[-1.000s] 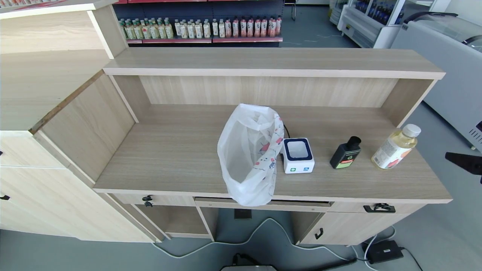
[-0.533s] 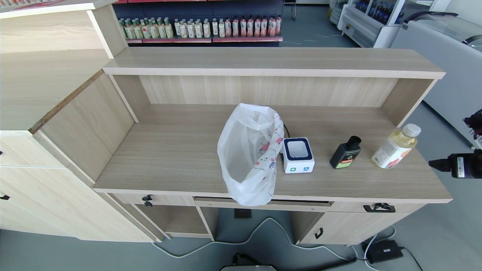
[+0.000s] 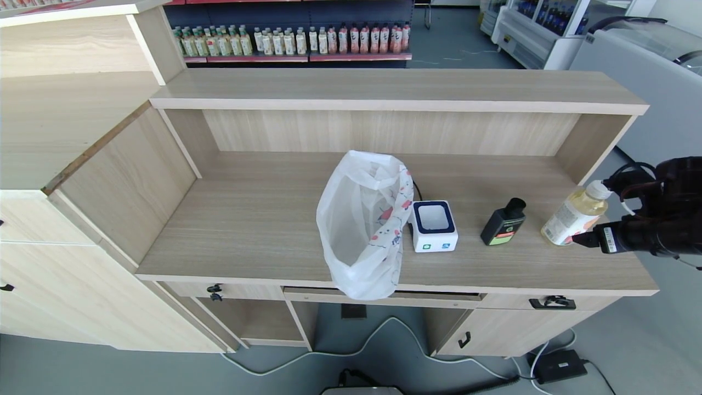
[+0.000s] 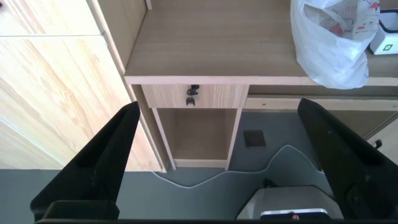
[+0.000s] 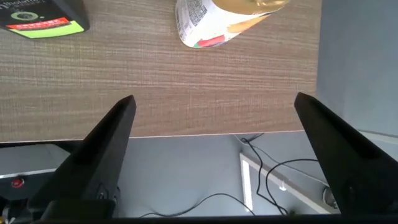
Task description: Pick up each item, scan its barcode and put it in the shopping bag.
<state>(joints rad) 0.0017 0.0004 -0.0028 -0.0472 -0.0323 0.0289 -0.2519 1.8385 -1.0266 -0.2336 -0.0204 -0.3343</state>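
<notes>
The head view looks forward and steeply down from high up, taking in the whole wooden surface (image 3: 263, 219) from a moderate distance, with shop shelves (image 3: 296, 41) beyond. The left wrist view sits back from the front left corner, apparently well above surface height, angled down at the front edge. It shares the shopping bag (image 4: 333, 43) and scanner (image 4: 387, 38) with the head view. The right wrist view looks almost straight down, close over the right front edge, sharing the clear bottle (image 5: 230, 18) and dark bottle (image 5: 40, 15).
</notes>
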